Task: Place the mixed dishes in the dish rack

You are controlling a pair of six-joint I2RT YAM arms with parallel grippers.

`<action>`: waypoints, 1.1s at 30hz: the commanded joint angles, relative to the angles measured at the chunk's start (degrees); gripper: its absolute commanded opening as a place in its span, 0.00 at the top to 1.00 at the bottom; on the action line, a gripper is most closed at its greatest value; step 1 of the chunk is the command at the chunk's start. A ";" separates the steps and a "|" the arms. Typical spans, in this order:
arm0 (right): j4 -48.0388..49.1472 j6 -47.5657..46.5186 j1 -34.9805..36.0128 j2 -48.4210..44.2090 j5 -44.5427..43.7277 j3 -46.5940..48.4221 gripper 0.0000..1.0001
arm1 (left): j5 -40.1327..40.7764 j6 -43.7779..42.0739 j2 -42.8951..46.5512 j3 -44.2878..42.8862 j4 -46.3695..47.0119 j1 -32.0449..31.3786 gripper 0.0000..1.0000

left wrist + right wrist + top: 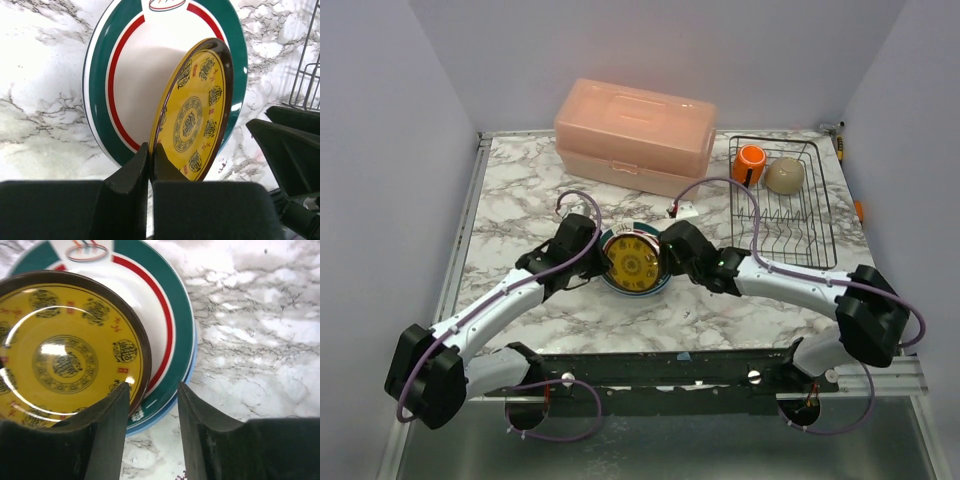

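Left gripper [151,150]: fingers clamped on near rim of yellow plate [192,117], which tilts up off green-rimmed plate [132,65] at table centre. Right gripper [155,395]: fingers apart, just beside rim. Plate likely stiff, glazed, slippery, breakable; rim pinch suits. Dish rack [815,215] far right.

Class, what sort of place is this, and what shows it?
Probably a robot test bench staged as a kitchen counter: plain walls around a marble-patterned table, two robot arms mounted at its near edge, a dish rack on it.
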State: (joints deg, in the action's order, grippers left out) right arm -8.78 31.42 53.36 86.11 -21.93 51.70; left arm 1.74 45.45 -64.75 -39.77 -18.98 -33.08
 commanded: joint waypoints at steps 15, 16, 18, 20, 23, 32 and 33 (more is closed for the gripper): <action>-3.16 -25.46 28.94 2.92 -30.04 10.68 0.17 | -8.68 0.34 7.67 -10.51 -15.03 1.71 1.00; -4.23 -26.38 29.78 4.67 -33.21 11.77 0.17 | -8.91 0.34 7.87 -10.34 -15.18 1.88 1.00; -6.16 -26.27 30.78 8.38 -39.88 13.85 0.17 | -9.78 0.34 8.23 -10.00 -15.47 2.01 1.00; -8.53 -26.14 30.84 11.59 -43.05 15.77 0.17 | -10.86 0.47 8.65 -9.64 -15.50 2.16 1.00; -9.24 -26.36 30.82 15.35 -47.35 17.40 0.19 | -12.56 0.89 9.43 -8.87 -14.75 2.23 1.00; 1.91 -37.61 30.83 19.37 -53.74 15.62 0.29 | -14.09 0.95 10.39 -7.11 -15.47 2.31 1.00; 4.77 -39.66 30.84 19.30 -53.56 14.88 0.31 | -14.17 1.02 10.50 -6.78 -15.38 2.31 1.00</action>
State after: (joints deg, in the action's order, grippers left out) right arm -13.28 -0.54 83.96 104.38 -70.24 67.96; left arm -9.65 46.09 -55.96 -47.70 -34.02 -30.81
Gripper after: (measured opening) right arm 0.722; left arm 0.014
